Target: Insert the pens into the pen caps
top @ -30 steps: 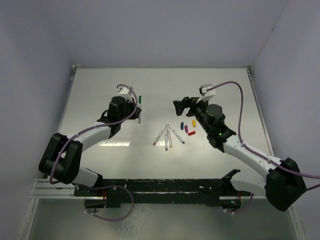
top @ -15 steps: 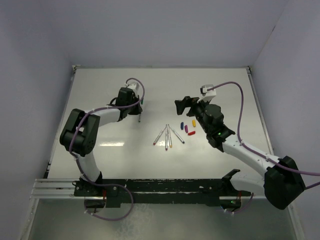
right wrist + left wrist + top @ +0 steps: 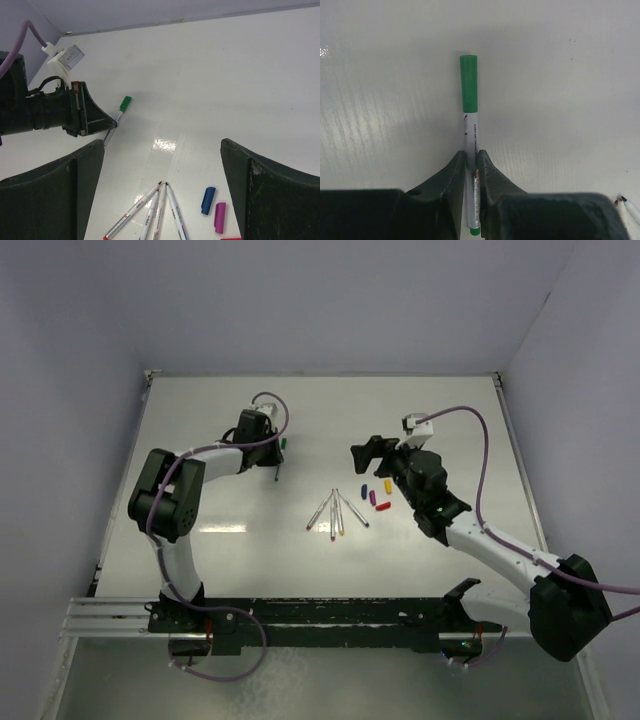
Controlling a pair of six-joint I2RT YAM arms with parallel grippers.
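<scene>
At ten o'clock on the table (image 3: pixel 200 430), left fingers (image 3: pixel 481 160) pinch the green-capped pen (image 3: pixel 471 135) near its middle; right fingers (image 3: pixel 75 185) gape empty.

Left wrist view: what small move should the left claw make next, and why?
Probably open the left claw and release: the green pen it grips already wears its green cap, while other pens nearby lie uncapped.
</scene>
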